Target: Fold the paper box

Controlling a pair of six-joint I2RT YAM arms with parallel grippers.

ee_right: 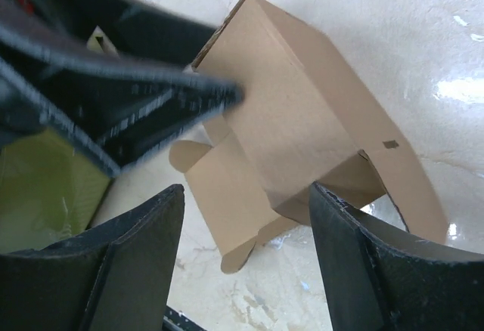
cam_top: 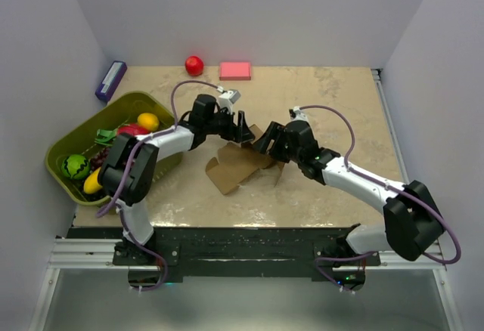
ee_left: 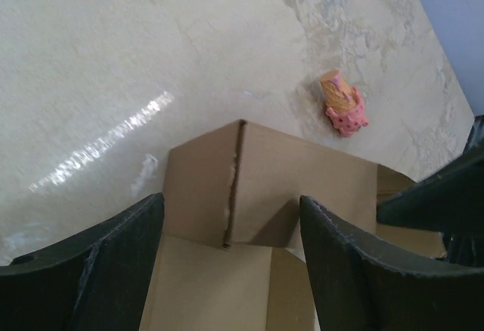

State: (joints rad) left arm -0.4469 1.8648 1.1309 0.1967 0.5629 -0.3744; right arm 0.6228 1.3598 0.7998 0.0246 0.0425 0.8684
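Top external view: the paper box (cam_top: 240, 163), partly folded brown cardboard with its flaps spread, lies in the middle of the desk (cam_top: 340, 112). The left claw (cam_top: 243, 131) and right claw (cam_top: 265, 140) meet over its far end, each with jaws apart and clamped on nothing. Whether any finger touches the cardboard I cannot tell. A green basket (cam_top: 57, 166) of fruit sits at the left edge. A pink block (cam_top: 235, 70) and a red ball (cam_top: 194, 65) lie at the back.

The left gripper (cam_top: 243, 130) and right gripper (cam_top: 262, 143) are leaning in toward each other, nearly meeting (both sets of jaws standing wide apart).
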